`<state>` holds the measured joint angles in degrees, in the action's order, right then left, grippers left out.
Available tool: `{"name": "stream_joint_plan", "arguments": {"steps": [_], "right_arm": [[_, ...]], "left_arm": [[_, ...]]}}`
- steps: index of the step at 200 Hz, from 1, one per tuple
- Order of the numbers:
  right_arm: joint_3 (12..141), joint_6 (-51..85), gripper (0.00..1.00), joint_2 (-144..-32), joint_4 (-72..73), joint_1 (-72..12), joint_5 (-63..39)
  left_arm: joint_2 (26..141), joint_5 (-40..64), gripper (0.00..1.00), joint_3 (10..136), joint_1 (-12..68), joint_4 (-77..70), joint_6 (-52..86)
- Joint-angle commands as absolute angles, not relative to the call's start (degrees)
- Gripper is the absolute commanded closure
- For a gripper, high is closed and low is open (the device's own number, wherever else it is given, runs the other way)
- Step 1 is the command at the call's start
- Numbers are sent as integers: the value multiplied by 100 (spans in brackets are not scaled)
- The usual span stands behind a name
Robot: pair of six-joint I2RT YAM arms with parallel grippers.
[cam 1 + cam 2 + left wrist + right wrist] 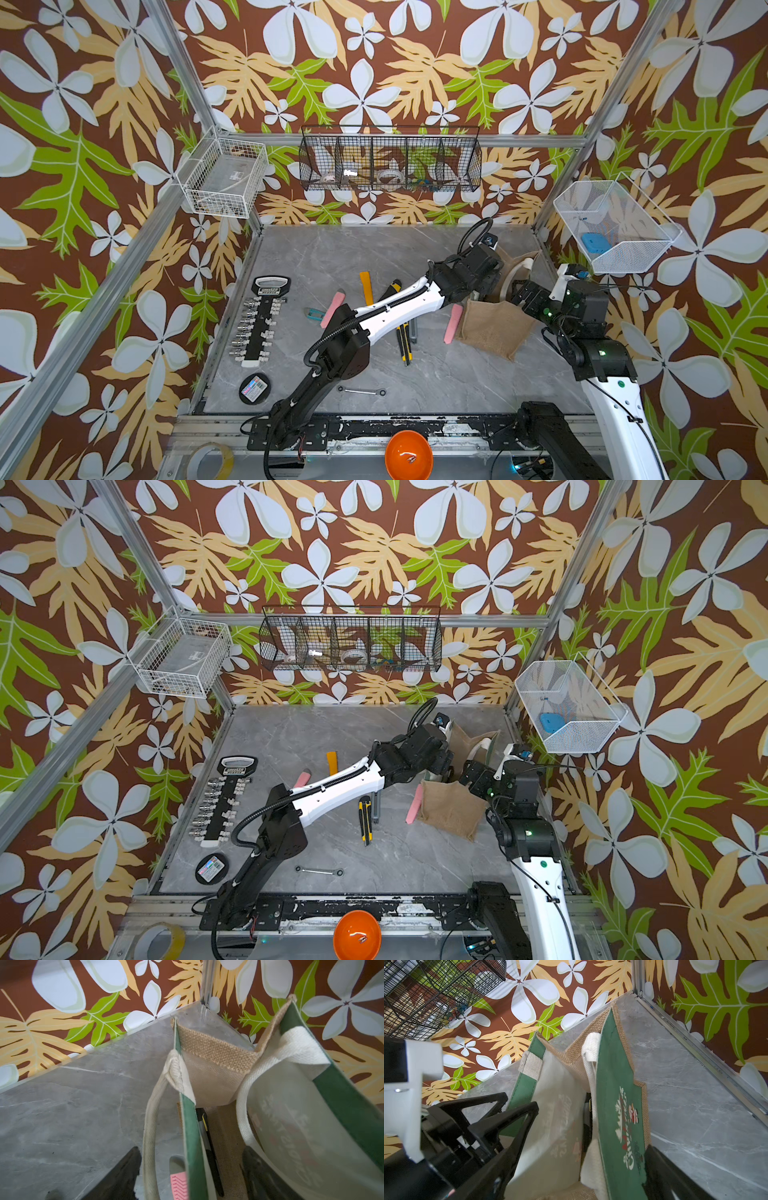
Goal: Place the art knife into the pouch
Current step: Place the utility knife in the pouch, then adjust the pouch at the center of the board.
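The pouch stands at the table's right side, tan jute with a green printed panel and white handles, its mouth open. Inside it, a slim dark art knife with a yellow clip lies along one wall, and nothing holds it. My left gripper is open over the mouth. One finger is inside the pouch and the other outside, so the green-edged wall passes between them. My right gripper stands wide open from the other side, with one finger outside the green printed panel.
On the table left of the pouch lie a yellow-black cutter, two pink pieces, an orange tool, a socket rail, a wrench and a round tin. Wire baskets hang on the walls.
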<state>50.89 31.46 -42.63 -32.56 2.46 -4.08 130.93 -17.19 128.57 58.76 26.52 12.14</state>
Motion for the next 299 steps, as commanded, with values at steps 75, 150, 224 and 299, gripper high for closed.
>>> {"name": "stream_joint_plan", "arguments": {"steps": [75, 150, 224, 299], "right_arm": [[5098, 3149, 2, -4500, -2981, 243, -343], [5111, 3119, 2, -4568, -2965, 242, -349], [5423, 2749, 3, -4807, -3403, 239, 80], [5610, 2514, 2, -4692, -3921, 239, 572]], "left_arm": [[12448, -2555, 76, 12087, 5522, 3013, 1668], [12400, -3043, 76, 12223, 5484, 3394, 1692], [11782, -2001, 64, 11572, 5527, 3243, 2002], [11085, -488, 43, 9519, 5545, 2250, 2210]]}}
